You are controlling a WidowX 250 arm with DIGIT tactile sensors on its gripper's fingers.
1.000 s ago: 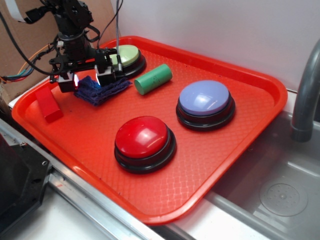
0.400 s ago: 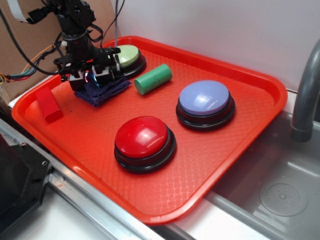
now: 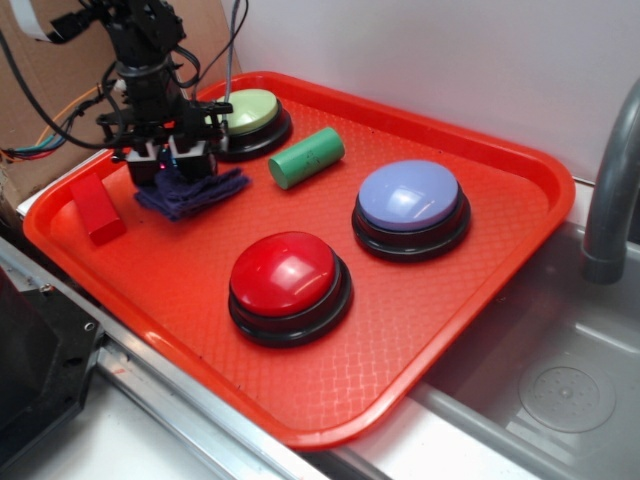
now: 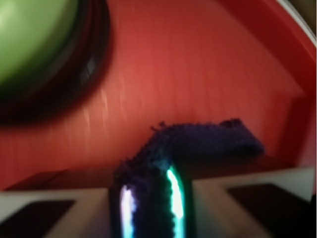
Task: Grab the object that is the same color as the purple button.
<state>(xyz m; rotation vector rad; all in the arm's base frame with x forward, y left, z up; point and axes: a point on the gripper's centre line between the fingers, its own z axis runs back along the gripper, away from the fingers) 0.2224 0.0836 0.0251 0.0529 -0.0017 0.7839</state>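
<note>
Purple, soft knitted rag (image 3: 190, 191) lies on the red plastic tray (image 3: 480, 290), between the red block (image 3: 96, 208) and the green cylinder (image 3: 306, 157). The black gripper (image 3: 168, 158) sits on it. The round lavender button (image 3: 410, 208) is well apart.

Up close, 2 pale fingers (image 4: 54, 214) pinch the rag (image 4: 198, 141) tight.

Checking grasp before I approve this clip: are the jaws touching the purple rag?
Touching. The wrist view shows the rag pinched between the two jaws of the gripper, fabric bunched against both.
</note>
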